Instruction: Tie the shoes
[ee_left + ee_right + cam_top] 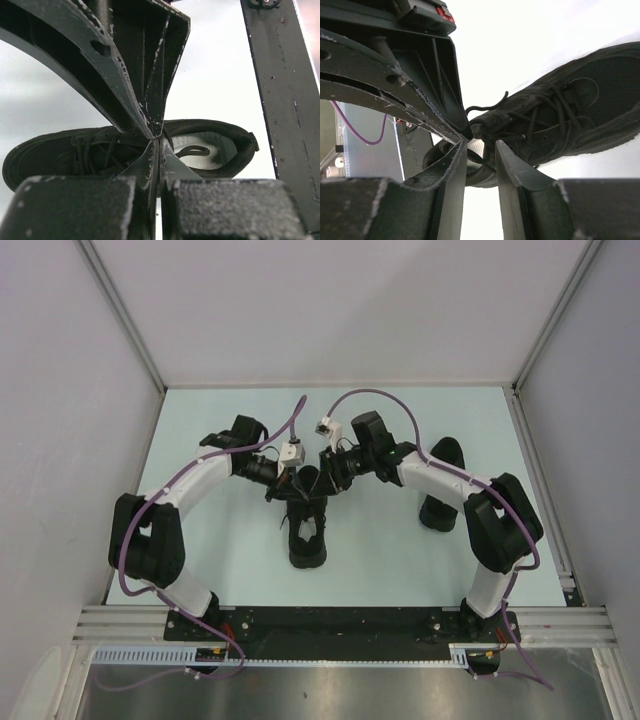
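Black sneaker lies centred btwn arms, long axis near-to-far, laces right under both tips, neither arm nearer: left gripper pressed shut, lace pinched or not can't tell; right gripper part-spread, nothing clearly held.

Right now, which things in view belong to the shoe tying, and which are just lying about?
In the job: black sneaker, its laces, left gripper, right gripper.
In the job too: the other black shoe, to the sneaker's right.
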### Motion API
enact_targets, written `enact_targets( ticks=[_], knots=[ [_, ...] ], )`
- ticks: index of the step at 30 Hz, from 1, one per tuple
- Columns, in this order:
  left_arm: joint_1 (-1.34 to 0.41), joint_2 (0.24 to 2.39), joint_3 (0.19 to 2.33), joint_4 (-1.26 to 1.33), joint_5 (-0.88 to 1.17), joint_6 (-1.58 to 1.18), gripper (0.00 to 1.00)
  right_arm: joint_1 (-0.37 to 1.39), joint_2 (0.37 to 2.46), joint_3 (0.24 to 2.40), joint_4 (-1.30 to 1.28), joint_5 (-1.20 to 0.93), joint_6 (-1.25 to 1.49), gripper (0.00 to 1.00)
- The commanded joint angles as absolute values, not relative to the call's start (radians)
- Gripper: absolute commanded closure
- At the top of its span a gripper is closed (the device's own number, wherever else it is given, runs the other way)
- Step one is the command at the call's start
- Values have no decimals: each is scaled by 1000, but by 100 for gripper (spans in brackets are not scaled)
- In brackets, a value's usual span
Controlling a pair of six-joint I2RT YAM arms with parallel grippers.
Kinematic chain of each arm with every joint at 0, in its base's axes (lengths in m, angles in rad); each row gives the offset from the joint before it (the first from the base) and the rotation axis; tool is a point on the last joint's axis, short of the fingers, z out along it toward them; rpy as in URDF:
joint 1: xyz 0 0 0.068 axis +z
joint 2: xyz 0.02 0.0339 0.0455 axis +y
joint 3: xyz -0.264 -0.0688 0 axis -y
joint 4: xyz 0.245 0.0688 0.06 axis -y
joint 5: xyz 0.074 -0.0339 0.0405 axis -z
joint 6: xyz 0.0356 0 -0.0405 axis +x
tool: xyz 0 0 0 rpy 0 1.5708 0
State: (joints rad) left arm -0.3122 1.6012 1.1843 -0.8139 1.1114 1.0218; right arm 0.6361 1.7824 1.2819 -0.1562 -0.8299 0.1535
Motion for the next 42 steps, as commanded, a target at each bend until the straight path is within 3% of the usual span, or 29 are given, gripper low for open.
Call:
enact_targets(
  ticks=[1, 24, 32, 38, 41, 42],
  knots=[
    [-319, 1605, 1223, -801, 1184, 1078, 100, 652, 1796, 1322, -158, -844, 112, 67],
    [-308, 1629, 1247, -810, 1189, 1087, 100, 652, 1801, 1322, -130, -890, 141, 64],
    [-307, 1629, 1253, -833, 1212, 1108, 100, 666, 1809, 1322, -141, -867, 118, 75],
    [-302, 1631, 1256, -835, 1212, 1112, 100, 667, 1807, 1322, -150, -870, 112, 95],
    [-298, 1631, 1259, -828, 1213, 1104, 100, 670, 1807, 1322, -158, -864, 103, 96],
    [-296, 1629, 1261, -828, 1216, 1100, 100, 670, 1807, 1322, -167, -859, 100, 89]
  ],
)
